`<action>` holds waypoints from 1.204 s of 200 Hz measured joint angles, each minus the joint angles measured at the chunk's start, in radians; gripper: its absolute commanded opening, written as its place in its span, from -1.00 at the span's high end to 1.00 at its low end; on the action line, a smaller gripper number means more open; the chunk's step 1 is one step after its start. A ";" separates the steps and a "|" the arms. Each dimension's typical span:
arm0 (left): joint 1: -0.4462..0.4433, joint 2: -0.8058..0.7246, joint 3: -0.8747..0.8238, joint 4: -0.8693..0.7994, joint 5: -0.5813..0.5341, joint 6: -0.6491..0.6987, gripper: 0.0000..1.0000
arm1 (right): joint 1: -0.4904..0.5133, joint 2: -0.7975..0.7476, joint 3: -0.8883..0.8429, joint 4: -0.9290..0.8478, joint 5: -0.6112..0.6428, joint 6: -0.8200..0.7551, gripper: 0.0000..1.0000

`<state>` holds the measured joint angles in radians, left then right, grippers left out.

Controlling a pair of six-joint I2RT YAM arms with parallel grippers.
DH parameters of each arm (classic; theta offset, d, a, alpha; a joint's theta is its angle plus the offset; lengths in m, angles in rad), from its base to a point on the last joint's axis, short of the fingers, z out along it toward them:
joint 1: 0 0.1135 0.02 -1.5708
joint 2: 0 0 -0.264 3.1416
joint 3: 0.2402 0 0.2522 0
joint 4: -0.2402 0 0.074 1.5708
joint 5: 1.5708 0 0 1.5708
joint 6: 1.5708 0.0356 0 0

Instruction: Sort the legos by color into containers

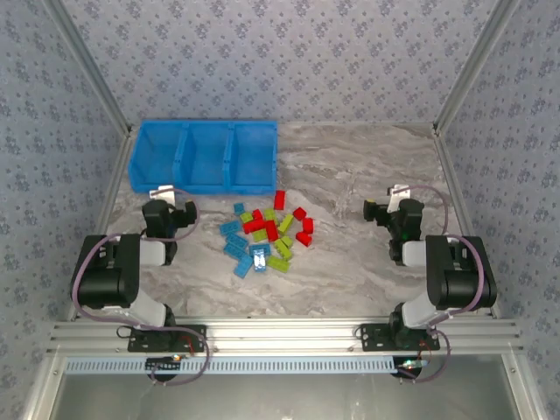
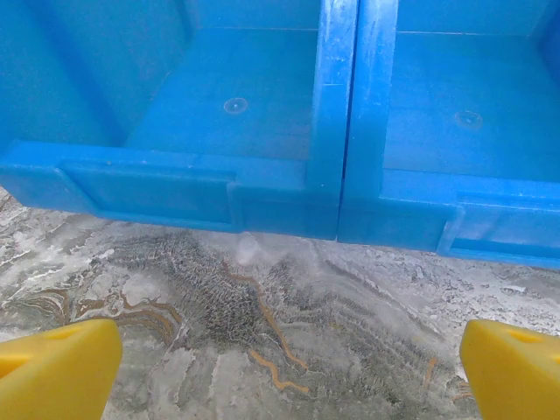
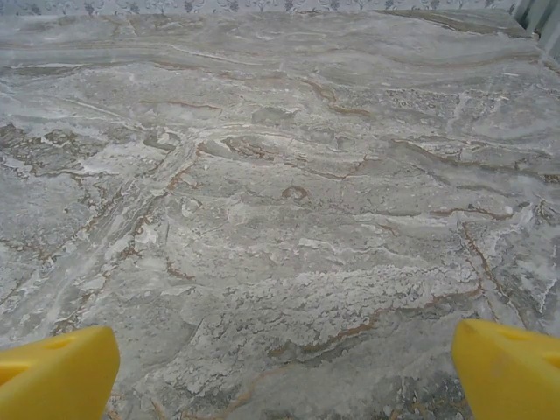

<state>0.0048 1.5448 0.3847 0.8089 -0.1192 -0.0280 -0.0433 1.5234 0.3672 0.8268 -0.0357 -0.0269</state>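
A loose pile of legos (image 1: 267, 234) lies mid-table: red ones (image 1: 280, 199) toward the back and right, light blue ones (image 1: 234, 249) at the left, lime green ones (image 1: 280, 261) mixed in. The blue containers (image 1: 203, 157), three compartments side by side, stand at the back left. My left gripper (image 1: 168, 194) sits just in front of the containers (image 2: 325, 131), open, its yellow fingertips (image 2: 57, 372) wide apart over bare table. My right gripper (image 1: 395, 197) rests at the right, open, yellow fingertips (image 3: 507, 372) spread with nothing between them.
The marble-patterned tabletop (image 1: 350, 254) is walled by patterned panels on three sides. A metal rail (image 1: 280, 337) runs along the near edge with both arm bases on it. Open table lies between the pile and the right gripper.
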 measured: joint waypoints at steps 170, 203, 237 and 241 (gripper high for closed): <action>-0.022 -0.046 0.008 -0.068 -0.035 0.000 -0.99 | 0.047 -0.485 0.029 -0.424 0.188 0.172 -0.88; -0.095 -0.248 0.143 -0.415 -0.149 -0.081 -0.98 | 0.081 -0.846 0.168 -0.868 0.118 0.379 -0.78; -0.228 -0.389 0.311 -0.773 -0.167 -0.227 -0.98 | 0.253 -0.904 0.264 -1.252 -0.043 0.469 -0.76; -0.251 -0.403 0.318 -0.805 -0.162 -0.249 -0.98 | 0.284 -0.894 0.270 -1.284 -0.055 0.478 -0.76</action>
<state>-0.2466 1.1416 0.7029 0.0044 -0.2810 -0.2768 0.2409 0.6292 0.6373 -0.4572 -0.0906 0.4511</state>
